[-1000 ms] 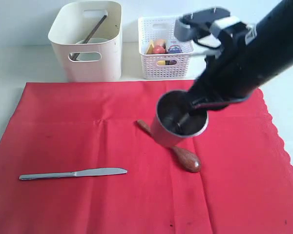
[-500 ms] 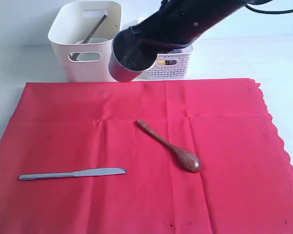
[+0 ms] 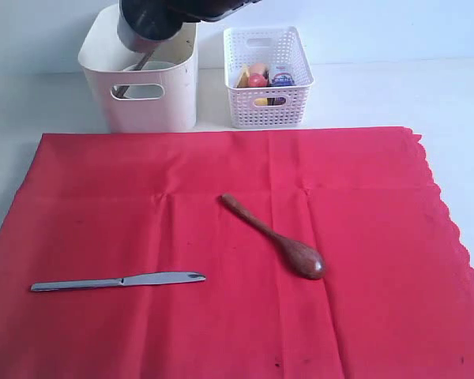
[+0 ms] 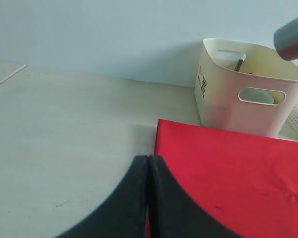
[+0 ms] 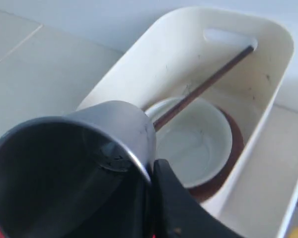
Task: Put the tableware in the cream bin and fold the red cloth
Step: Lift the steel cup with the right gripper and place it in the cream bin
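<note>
A red cloth (image 3: 221,205) is lying flat on the surface (image 3: 379,87). Behind it, the cream bin (image 3: 152,99) is holding a white bowl (image 5: 201,144) and chopsticks (image 5: 203,87). Over the bin, the right gripper (image 5: 150,178) is pinching the steel cup (image 5: 109,124) by its rim — the left gripper (image 4: 148,166) is pressed together. A spoon (image 3: 276,241) and a knife (image 3: 118,280) are lying apart on the cloth.
</note>
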Controlling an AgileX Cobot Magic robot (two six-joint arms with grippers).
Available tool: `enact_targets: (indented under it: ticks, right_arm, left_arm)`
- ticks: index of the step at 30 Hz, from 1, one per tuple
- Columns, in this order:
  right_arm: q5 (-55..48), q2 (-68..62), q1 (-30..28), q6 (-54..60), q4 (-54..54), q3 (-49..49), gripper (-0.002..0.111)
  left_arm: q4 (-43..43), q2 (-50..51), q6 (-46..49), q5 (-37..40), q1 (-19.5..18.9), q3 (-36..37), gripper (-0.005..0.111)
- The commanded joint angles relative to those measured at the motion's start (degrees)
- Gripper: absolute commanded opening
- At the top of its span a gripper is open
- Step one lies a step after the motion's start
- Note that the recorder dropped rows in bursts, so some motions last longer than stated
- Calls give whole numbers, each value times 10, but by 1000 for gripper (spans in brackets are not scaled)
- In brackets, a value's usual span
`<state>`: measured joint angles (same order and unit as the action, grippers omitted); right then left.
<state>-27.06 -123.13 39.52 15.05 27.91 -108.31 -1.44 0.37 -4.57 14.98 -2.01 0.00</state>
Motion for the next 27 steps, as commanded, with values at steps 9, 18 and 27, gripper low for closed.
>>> enact_targets:
  ticks: [9,18,27]
  right_arm:
    - [68,-116,-2,-78,5,-110,35]
    - [20,-89,-2,-76,39,-110,66]
    - [-137,16,-2,-87,-46,-110,32]
  left_arm:
    - [-2,-4,-2,-2,-1,0,1]
    - [-2,-4,-2,-2,-1,0,1]
    - [-2,-4,-2,-2,-1,0,1]
